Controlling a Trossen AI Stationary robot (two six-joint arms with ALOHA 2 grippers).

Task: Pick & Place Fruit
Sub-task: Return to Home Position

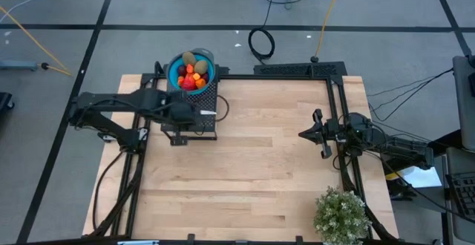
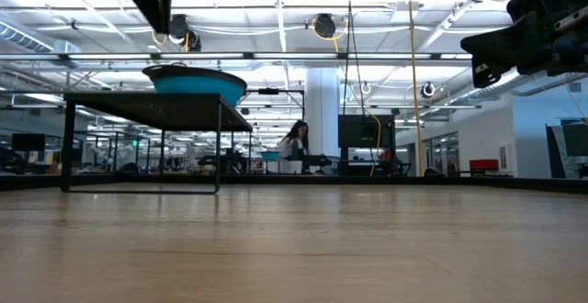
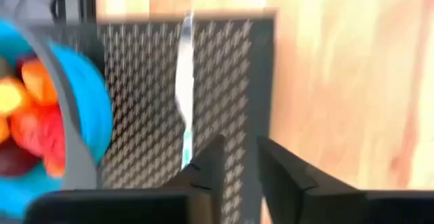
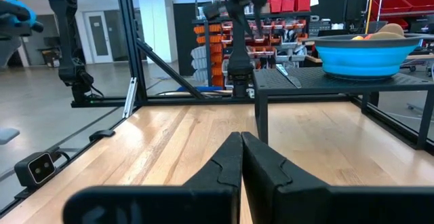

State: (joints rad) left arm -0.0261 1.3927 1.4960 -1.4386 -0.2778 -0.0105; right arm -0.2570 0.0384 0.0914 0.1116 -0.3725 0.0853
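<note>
At the desk's (image 1: pixel 260 178) near edge, toward five o'clock, stands a plant (image 1: pixel 341 214), out of the way. Farther in, at three o'clock, the right gripper (image 4: pixel 240 141) waits clenched on nothing, fingers pressed together. At ten o'clock the left gripper (image 3: pixel 241 146) hangs over the shelf (image 1: pixel 210 95), released and empty, with a clear gap between its fingers. The knife (image 3: pixel 183 88) lies flat on the shelf just ahead of it, its long axis on the nine-to-three line, in line with the fingers. Farthest off, at eleven o'clock, the bowl (image 1: pixel 172 73) sits on the shelf with the fruit (image 1: pixel 191 74) heaped inside. From the left gripper that is toward twelve o'clock and near, and the left arm is much the nearer. The placing looks finished, so the retreat likely turns on drawing back toward nine o'clock, clear of knife and bowl. The high view shows the fruit, which the bowl's wall hides in the low view. The low view and the right wrist view show the shelf raised on legs.
</note>
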